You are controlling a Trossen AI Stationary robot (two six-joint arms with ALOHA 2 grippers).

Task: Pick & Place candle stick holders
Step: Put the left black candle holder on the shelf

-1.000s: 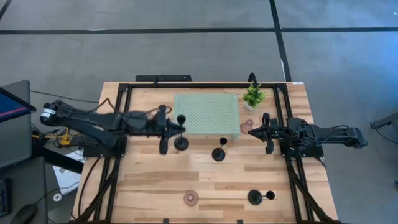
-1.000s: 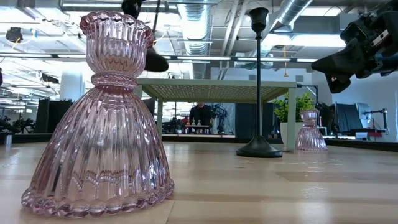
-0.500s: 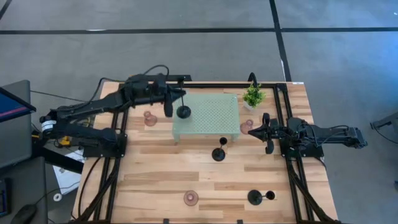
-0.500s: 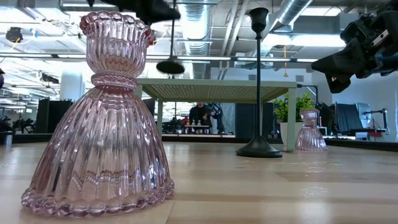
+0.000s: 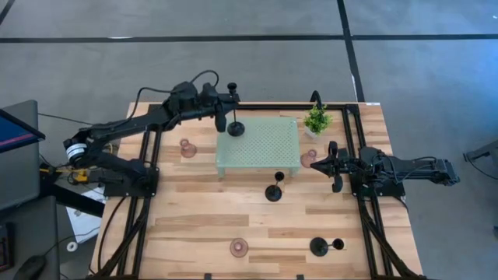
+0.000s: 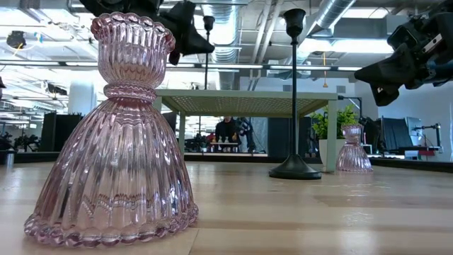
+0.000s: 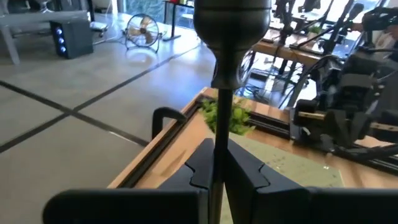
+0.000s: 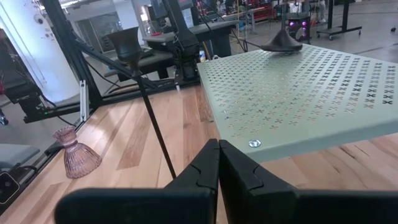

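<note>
My left gripper (image 5: pixel 221 117) is shut on a black candle stick holder (image 5: pixel 234 124) over the far left corner of the pale green perforated tray (image 5: pixel 264 148). Its round base (image 8: pixel 283 42) is down on the tray top. Its cup (image 6: pixel 208 23) points up. My right gripper (image 5: pixel 335 167) is shut and empty at the tray's right. Two more black holders stand on the table, one near the tray (image 5: pixel 274 191) and one near the front (image 5: pixel 319 246). Three pink glass holders stand on their wide bases: left of the tray (image 5: pixel 187 148), right of the tray (image 5: pixel 309 158) and at the front (image 5: pixel 240 248). My left gripper pinches the black holder's thin stem (image 7: pixel 221 134) between its two fingers (image 7: pixel 252 168), partway up, below the cup (image 7: pixel 231 25). The fingers come about level from the table's left, across the stem. The holder stands upright with its base at the tray top.
A small green potted plant (image 5: pixel 317 119) stands at the tray's far right corner. The front pink holder (image 6: pixel 117 134) fills the low view's left. A black frame (image 5: pixel 152 179) runs along the table's sides. Bare wood lies between tray and front edge.
My left gripper has carried the black holder, already in the air, from the tray's near left toward the far edge and slightly right. It has brought it at about the same height to the tray's far left corner. The pink holder left of the tray has come into sight.
</note>
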